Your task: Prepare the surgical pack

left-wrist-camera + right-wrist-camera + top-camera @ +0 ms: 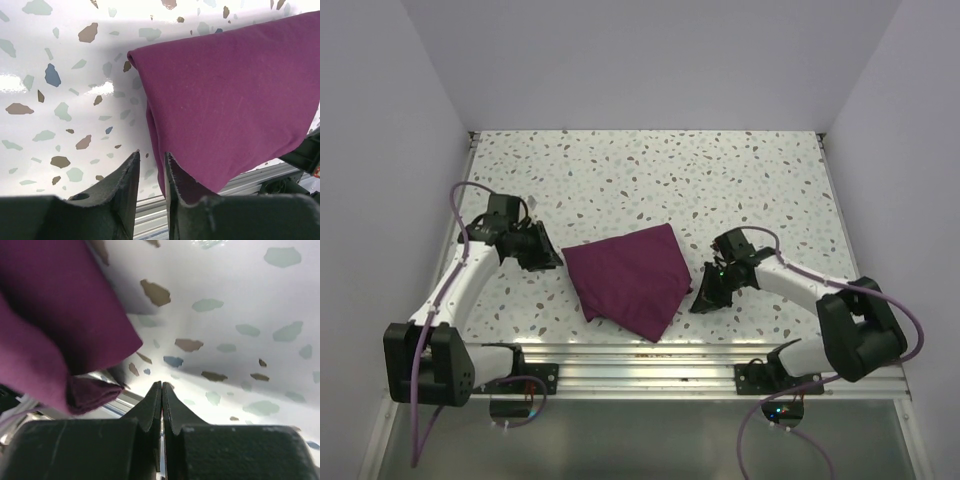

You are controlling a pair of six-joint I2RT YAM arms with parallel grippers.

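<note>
Wrapped surgical pack (628, 280) lies flat between the two arms, neither one holding it.
The left gripper (151, 162) has its jaws a narrow slit apart and empty, with the purple fold's edge just ahead of them to the right. The right gripper (161, 390) is pinched closed on nothing, a cloth corner just left of its tips, on the speckled table (720, 180).

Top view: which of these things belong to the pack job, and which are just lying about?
Belongs to the job:
- purple cloth bundle
- left tool, slightly open at the bundle's edge
- right tool, shut, holding nothing

Just there:
- speckled table
- metal rail at the near edge
- purple cables on the arms
</note>
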